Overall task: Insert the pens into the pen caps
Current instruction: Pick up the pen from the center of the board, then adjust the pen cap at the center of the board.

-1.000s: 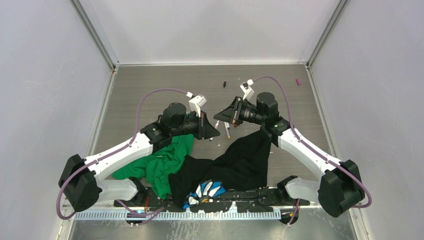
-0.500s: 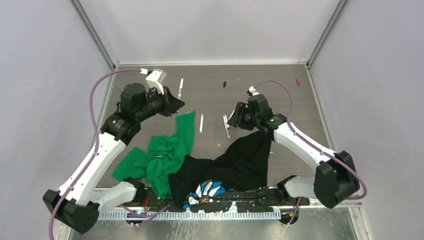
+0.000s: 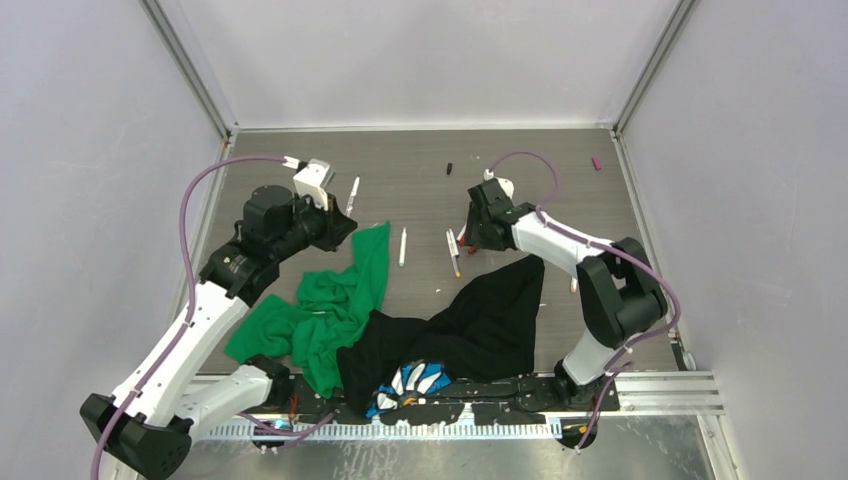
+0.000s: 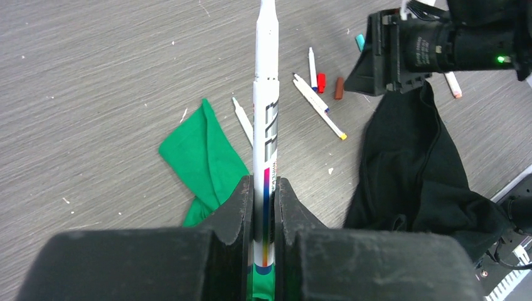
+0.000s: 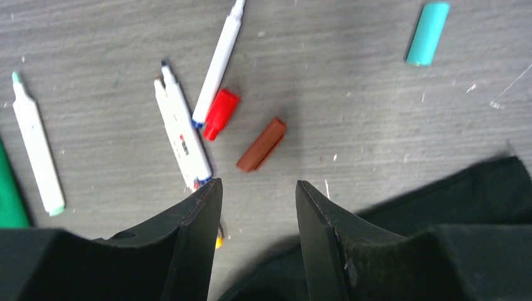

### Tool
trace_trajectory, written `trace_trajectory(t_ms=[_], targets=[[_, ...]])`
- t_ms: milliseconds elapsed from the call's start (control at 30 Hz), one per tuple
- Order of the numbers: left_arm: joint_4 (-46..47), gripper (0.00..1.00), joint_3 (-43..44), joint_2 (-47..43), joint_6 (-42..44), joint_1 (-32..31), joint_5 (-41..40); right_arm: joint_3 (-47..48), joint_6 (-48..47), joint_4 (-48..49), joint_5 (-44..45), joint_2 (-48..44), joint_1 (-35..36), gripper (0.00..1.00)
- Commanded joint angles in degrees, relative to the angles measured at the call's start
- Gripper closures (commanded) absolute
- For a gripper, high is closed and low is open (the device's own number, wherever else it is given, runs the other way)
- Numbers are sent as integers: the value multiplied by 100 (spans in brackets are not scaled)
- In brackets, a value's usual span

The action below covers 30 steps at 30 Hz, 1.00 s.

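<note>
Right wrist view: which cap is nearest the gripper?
The brown cap, just ahead of the right gripper's open jaws. The red cap lies farther left beside a pen; the teal cap is far off at top right.

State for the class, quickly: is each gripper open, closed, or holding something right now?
Left gripper: closed on a white pen.
Right gripper: open, holding nothing.

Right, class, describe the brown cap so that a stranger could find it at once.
Find the black cloth; the right gripper hangs open above its edge. Just beyond it lies the brown cap. It is dull brown and flat-sided, unlike the bright red cap next to it.
</note>
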Motion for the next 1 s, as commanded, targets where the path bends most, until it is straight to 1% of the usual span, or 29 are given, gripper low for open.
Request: trace_trajectory(t_ms=[0, 100, 267, 533, 667, 967], targets=[[229, 100, 3, -130, 174, -83, -71, 612, -242, -50, 659, 344, 3, 47], [224, 100, 7, -122, 188, -85, -107, 761, -267, -95, 748, 572, 3, 47], [217, 100, -5, -112, 216, -90, -112, 869, -335, -79, 659, 838, 19, 47], [216, 100, -12, -106, 233, -85, -134, 988, -423, -226, 909, 1135, 179, 46], [218, 100, -15, -111, 247, -88, -143, 947, -438, -314, 955, 1118, 213, 46], [216, 100, -18, -116, 264, -94, -176, 530, -568, -416, 865, 979, 231, 47]])
